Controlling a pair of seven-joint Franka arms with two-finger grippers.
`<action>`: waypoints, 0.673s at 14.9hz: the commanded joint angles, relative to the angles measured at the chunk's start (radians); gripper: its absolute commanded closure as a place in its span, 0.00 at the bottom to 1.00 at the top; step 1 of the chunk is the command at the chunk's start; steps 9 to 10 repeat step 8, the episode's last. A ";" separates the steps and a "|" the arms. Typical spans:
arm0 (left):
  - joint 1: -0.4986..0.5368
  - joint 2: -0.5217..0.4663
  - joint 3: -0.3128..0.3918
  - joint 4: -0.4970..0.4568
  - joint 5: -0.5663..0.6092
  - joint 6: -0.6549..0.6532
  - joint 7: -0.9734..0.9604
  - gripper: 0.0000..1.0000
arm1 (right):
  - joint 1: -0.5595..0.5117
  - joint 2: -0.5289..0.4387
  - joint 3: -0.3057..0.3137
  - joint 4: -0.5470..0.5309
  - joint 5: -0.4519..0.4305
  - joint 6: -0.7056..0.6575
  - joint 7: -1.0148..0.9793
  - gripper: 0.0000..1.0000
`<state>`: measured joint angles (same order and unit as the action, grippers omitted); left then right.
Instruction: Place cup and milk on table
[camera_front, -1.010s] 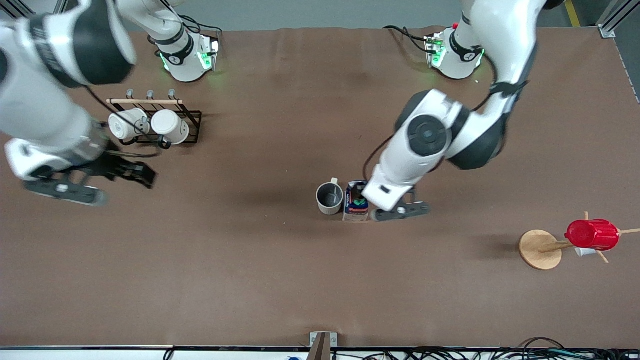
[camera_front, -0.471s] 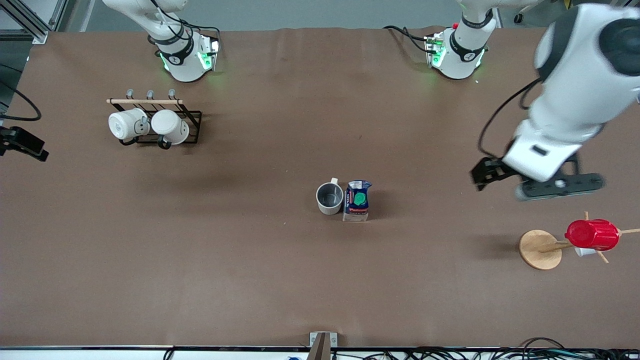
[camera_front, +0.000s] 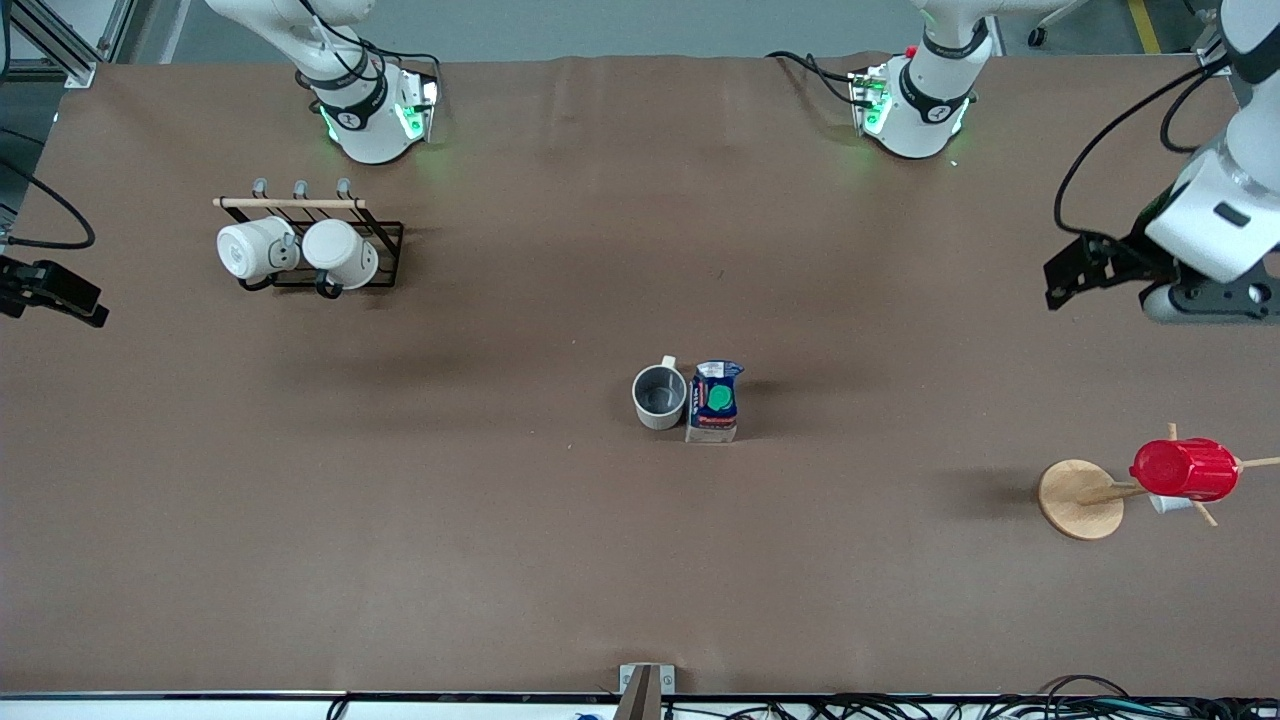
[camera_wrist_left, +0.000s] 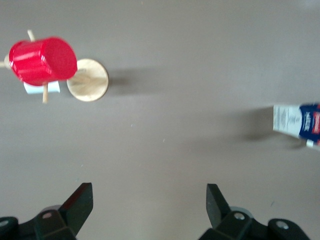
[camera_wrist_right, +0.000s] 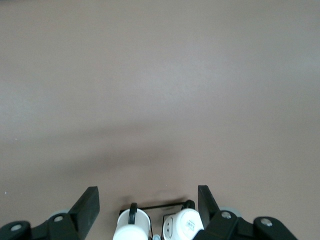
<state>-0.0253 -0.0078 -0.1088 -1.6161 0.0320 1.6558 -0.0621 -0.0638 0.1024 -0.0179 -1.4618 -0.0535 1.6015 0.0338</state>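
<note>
Cup (camera_front: 659, 397) and milk (camera_front: 714, 401) are set upright, touching, mid-surface (camera_front: 500, 520); both released claws, left (camera_wrist_left: 147, 207) and right (camera_wrist_right: 147, 202), are best kept well clear

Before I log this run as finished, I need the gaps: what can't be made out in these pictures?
- Cup: lettering unseen from above in the front view; barely in the left wrist view, absent from the right.
- Milk: cut off by the left wrist view's edge.
- Right tool: mostly past the front view's edge.
- Left tool: wrist partly cut off in the front view.
</note>
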 joint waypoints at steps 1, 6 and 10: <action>-0.024 -0.144 0.029 -0.155 -0.018 0.012 0.038 0.00 | 0.015 -0.036 0.004 -0.029 0.015 0.000 0.004 0.09; -0.015 -0.127 0.028 -0.105 -0.018 -0.007 0.054 0.00 | 0.010 -0.035 0.004 -0.026 0.017 0.006 0.003 0.00; -0.021 -0.117 0.026 -0.085 -0.018 -0.022 0.048 0.00 | 0.010 -0.033 0.004 -0.025 0.017 0.005 0.001 0.00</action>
